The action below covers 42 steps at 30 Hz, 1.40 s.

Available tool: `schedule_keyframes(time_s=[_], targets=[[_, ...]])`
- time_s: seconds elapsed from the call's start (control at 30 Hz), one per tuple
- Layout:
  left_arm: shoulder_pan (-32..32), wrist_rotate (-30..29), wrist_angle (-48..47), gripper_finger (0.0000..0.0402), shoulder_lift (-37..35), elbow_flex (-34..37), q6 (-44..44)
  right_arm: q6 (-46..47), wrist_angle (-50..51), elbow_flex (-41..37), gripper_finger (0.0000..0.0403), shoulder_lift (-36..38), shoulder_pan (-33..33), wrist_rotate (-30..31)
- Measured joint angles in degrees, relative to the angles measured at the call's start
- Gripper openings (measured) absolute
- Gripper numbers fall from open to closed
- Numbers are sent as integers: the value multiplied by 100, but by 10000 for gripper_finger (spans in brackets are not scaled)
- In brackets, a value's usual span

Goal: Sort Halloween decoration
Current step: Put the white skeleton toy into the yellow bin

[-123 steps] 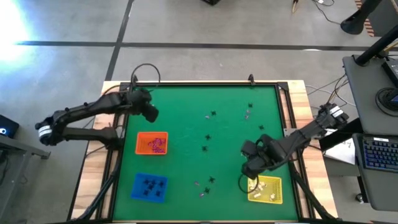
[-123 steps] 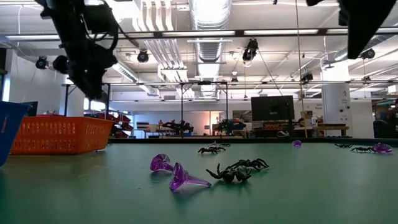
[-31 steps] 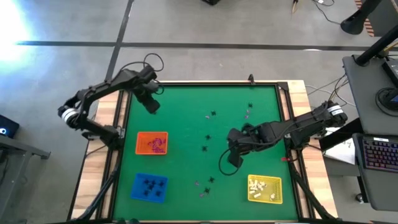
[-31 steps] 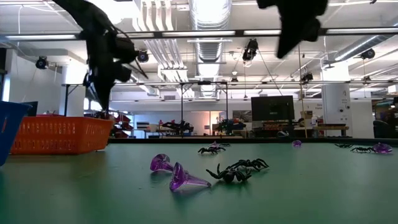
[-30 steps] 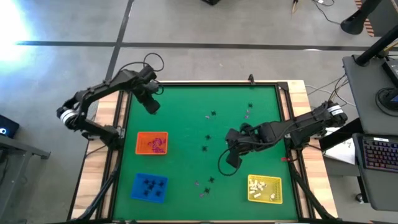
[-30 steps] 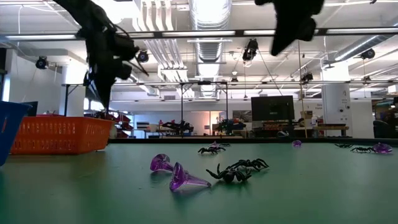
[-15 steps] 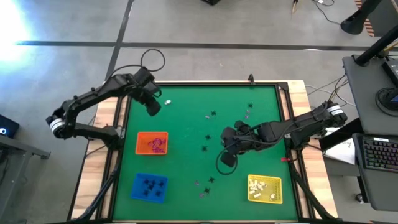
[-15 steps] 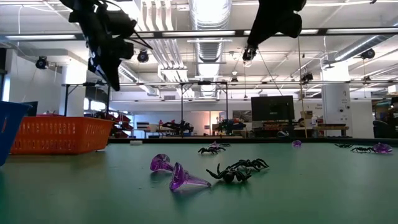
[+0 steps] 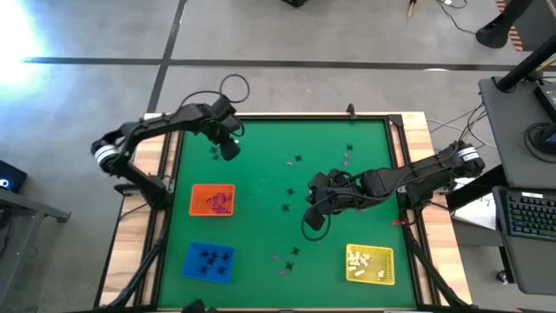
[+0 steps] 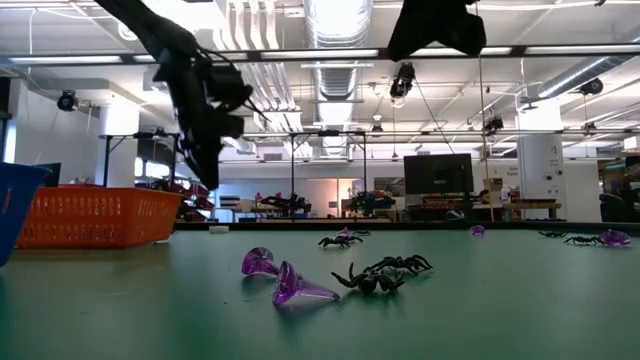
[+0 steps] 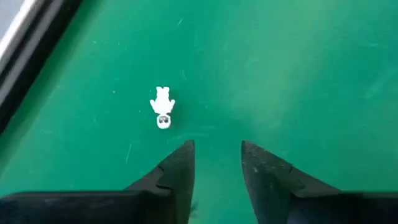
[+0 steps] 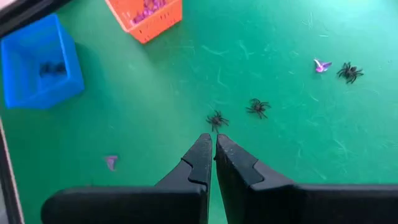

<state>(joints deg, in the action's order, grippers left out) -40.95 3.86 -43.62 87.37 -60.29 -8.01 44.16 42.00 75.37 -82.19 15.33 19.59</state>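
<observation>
Green table (image 9: 261,165) — orange tray (image 9: 212,200), blue tray (image 9: 208,262), yellow tray (image 9: 371,265), scattered trinkets (image 9: 289,192)

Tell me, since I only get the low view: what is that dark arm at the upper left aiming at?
Observer: A white trinket lies just ahead of the left gripper, whose fingers are open and empty.
Visitor: And the other arm?
Observer: The right gripper, fingers shut, points down at a black spider.
Visitor: Where would the white one go?
Observer: Probably the yellow tray, out of your view; it holds white pieces.
</observation>
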Motion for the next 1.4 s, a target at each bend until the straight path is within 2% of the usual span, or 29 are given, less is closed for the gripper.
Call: schedule_keyframes(time_s=[0.17, 0.27, 0.47, 0.77, 1.03, 1.2, 1.4], targets=[[-77, -149, 419, 139, 549, 0, -114, 38, -21, 170, 13, 0, -11, 109], [-174, -337, 438, 143, 840, -76, -124, 44, -81, 249, 13, 0, -11, 212], [-351, -344, 393, 143, 1349, -402, -199, 188, -75, 299, 13, 0, -11, 298], [-542, -333, -202, 143, 2040, -1017, -267, 633, -74, 299, 13, -4, 48, 296], [-559, -181, -436, 139, 2404, -1070, -446, 793, -61, 299, 13, -4, 144, 295], [-558, -195, -377, 111, 2408, -1048, -629, 793, -61, 299, 13, -6, 153, 295], [-560, -199, -472, 33, 2409, -1210, -901, 794, -68, 299, 13, -7, 153, 295]])
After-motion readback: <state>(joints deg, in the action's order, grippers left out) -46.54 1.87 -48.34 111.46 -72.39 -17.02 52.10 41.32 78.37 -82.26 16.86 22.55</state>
